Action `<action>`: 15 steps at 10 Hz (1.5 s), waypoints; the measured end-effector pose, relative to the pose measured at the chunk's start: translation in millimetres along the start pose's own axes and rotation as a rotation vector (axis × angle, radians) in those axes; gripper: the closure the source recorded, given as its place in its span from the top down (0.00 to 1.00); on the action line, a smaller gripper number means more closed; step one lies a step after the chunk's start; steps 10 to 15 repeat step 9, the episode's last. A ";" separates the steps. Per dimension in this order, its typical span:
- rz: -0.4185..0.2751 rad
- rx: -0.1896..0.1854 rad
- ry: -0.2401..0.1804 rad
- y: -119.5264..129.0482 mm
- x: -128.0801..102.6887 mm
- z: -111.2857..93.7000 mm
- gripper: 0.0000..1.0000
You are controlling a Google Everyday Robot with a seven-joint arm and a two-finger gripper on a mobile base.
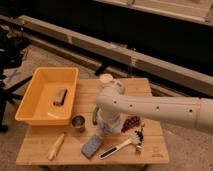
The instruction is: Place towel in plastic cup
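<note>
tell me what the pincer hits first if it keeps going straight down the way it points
Probably the wooden table itself. The pincer points down near the table's middle, just above the blue sponge; depth is unclear, so it might clip the sponge's edge.

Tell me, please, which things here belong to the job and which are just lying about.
Job: plastic cup at the back of the table; gripper, low over the table's middle. I cannot make out a towel.
Lying about: yellow bin, metal cup, sponge, brush.
</note>
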 end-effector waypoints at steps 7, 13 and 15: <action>0.036 0.045 -0.018 -7.9 9.8 -24.2 0.80; 0.049 0.045 -0.017 -6.4 14.4 -30.3 0.80; 0.049 0.045 -0.017 -6.4 14.4 -30.3 0.80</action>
